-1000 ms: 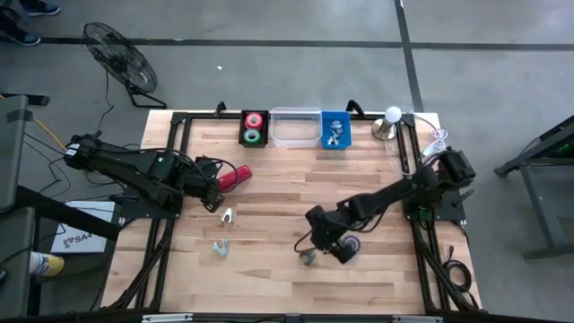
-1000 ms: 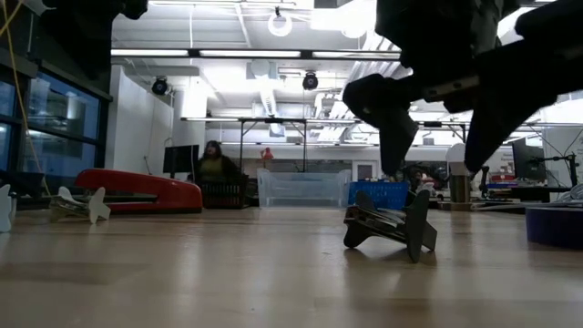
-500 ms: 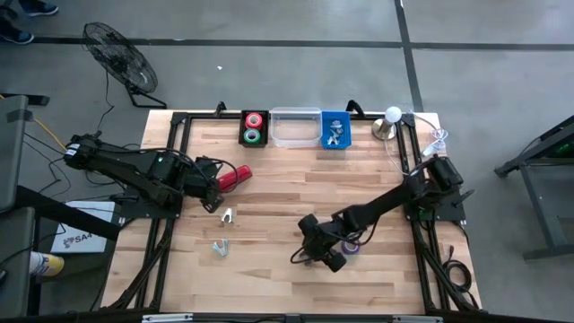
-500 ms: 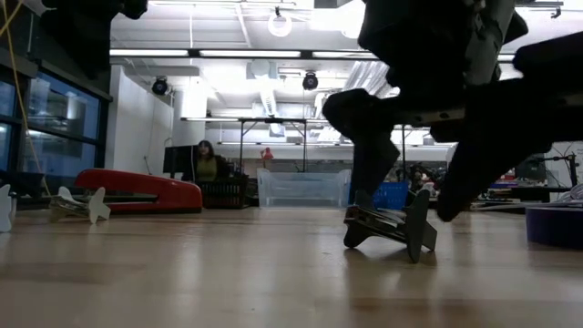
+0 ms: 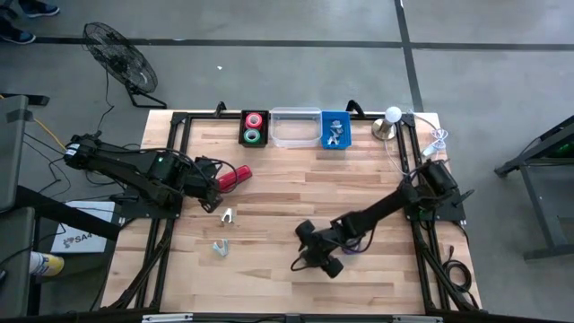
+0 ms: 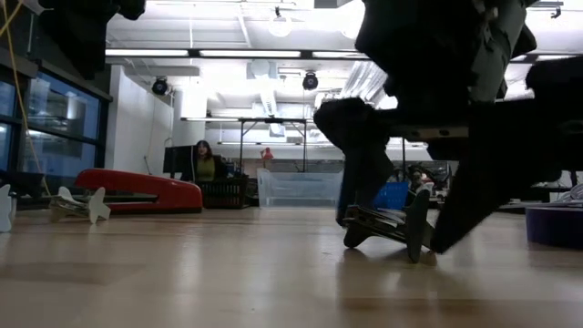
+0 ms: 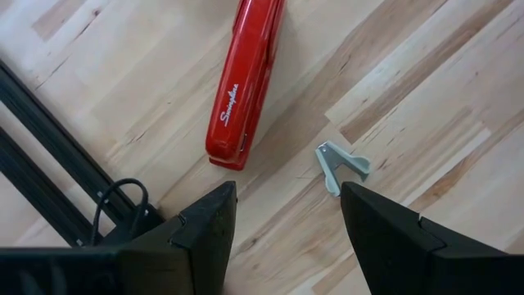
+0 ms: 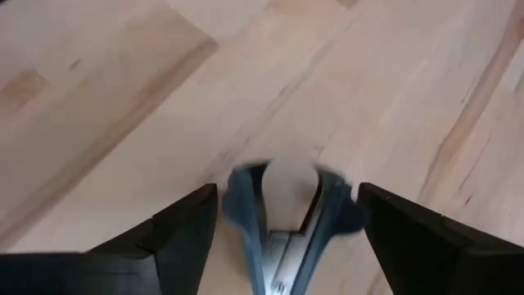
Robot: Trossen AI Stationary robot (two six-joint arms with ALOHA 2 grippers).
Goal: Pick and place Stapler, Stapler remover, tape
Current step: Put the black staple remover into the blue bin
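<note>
Right gripper (image 8: 278, 221) spread wide, straddling the dark stapler remover (image 8: 282, 209) at about five o'clock on the table (image 5: 287, 188), nothing clamped yet. Best to centre the remover between the fingers (image 6: 364, 155), settle lower, then close squarely across its wings to avoid a skid. Left gripper (image 7: 282, 229) open and empty, waiting near nine o'clock over the red stapler (image 7: 246, 78), a pale remover (image 7: 340, 166) just beside.

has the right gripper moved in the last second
Yes. In the high view the right gripper has slid toward the table's left, away from the purple tape roll, and now sits open astride the dark staple remover.
</note>
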